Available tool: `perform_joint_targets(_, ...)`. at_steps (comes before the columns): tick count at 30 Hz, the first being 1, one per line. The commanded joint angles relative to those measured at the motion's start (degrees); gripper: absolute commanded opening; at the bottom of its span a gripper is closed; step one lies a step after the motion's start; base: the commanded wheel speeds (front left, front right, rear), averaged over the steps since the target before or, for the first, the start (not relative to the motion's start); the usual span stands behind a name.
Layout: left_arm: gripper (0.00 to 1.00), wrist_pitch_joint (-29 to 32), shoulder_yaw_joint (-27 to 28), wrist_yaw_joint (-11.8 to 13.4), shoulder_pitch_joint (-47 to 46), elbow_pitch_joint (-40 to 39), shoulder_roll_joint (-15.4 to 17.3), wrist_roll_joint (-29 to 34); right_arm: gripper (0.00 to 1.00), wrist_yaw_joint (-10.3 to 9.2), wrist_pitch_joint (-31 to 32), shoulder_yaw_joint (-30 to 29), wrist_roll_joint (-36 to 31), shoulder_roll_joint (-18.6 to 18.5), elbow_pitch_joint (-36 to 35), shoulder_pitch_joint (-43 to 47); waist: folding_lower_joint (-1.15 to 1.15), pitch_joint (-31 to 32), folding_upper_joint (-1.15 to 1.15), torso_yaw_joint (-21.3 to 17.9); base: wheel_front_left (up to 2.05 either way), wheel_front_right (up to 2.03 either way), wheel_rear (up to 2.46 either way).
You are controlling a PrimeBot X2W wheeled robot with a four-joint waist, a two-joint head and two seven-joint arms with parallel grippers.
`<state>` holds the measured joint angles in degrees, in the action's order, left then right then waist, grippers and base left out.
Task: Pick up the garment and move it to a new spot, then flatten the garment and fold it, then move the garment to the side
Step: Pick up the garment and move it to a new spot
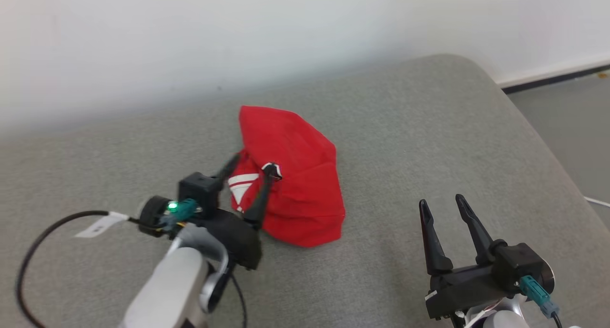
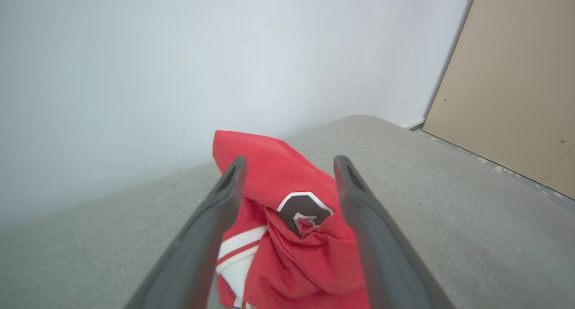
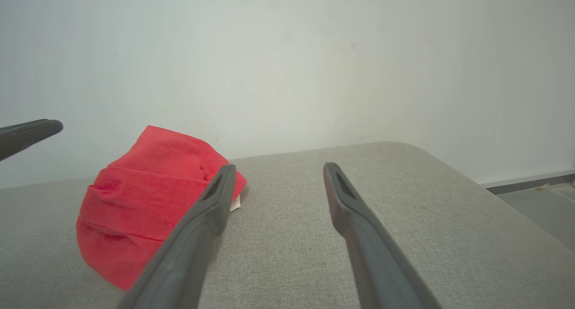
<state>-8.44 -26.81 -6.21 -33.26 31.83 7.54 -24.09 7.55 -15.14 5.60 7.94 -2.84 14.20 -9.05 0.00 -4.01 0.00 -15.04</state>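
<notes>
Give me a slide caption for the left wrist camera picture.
Left gripper, fingers open, with part of a crumpled red garment between them, on a grey cushion against a white wall.

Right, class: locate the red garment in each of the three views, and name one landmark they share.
Head view: the garment lies mid-picture on the grey cushion, the left gripper at its left edge.
Left wrist view: lower centre, between that gripper's open fingers.
Right wrist view: lower left, partly behind the right gripper.
Shared landmark: the white wall behind the cushion.
</notes>
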Motion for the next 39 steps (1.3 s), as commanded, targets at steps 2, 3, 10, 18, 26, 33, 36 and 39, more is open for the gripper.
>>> perform_joint_targets(2,1.00,-0.6,0.8,1.3,1.0,-1.3,1.9,0.7,1.00,-0.12,-0.1,-0.6,-0.6,-0.1,-0.2,1.3,0.00,1.8,0.00,2.3,0.00,0.00,0.00)
perform_joint_targets(3,1.00,-0.7,1.2,1.9,1.7,-2.0,2.7,0.9,1.00,-0.12,0.0,-0.8,-0.7,-0.1,-0.3,1.3,0.00,2.0,0.00,2.7,0.00,0.00,0.00)
perform_joint_targets(10,1.00,-0.8,6.3,6.2,8.2,-8.7,9.1,-0.9,1.00,-0.12,-0.1,-2.6,-2.2,-0.1,-1.1,2.7,0.00,3.3,0.00,5.3,0.00,0.00,0.00)
perform_joint_targets(18,1.00,0.2,12.1,12.5,18.7,-18.8,14.9,-2.5,1.00,-0.12,-0.1,-3.9,-3.3,-0.1,-1.5,4.5,0.00,4.0,0.00,7.5,0.00,0.00,0.00)
perform_joint_targets(26,1.00,-0.2,15.0,15.8,29.4,-27.9,17.7,-3.2,1.00,-0.12,-0.1,-4.4,-3.8,-0.1,-1.8,5.9,0.00,4.5,0.00,9.7,0.00,0.00,0.00)
perform_joint_targets(33,1.00,-1.9,15.7,17.3,35.3,-30.9,17.3,-4.1,1.00,-0.12,-0.1,-4.7,-4.4,-0.1,-2.1,6.6,0.00,5.1,0.00,10.5,0.00,0.00,0.00)
perform_joint_targets(36,1.00,-3.3,16.5,18.0,37.3,-31.6,16.5,-4.7,1.00,-0.12,-0.1,-4.6,-4.6,-0.1,-2.3,6.9,0.00,5.3,0.00,10.5,0.00,0.00,0.00)
perform_joint_targets(39,1.00,-4.8,17.6,19.1,39.6,-31.9,16.0,-4.5,1.00,-0.12,-0.1,-4.5,-4.2,-0.1,-2.6,6.9,0.00,5.4,0.00,10.4,0.00,0.00,0.00)
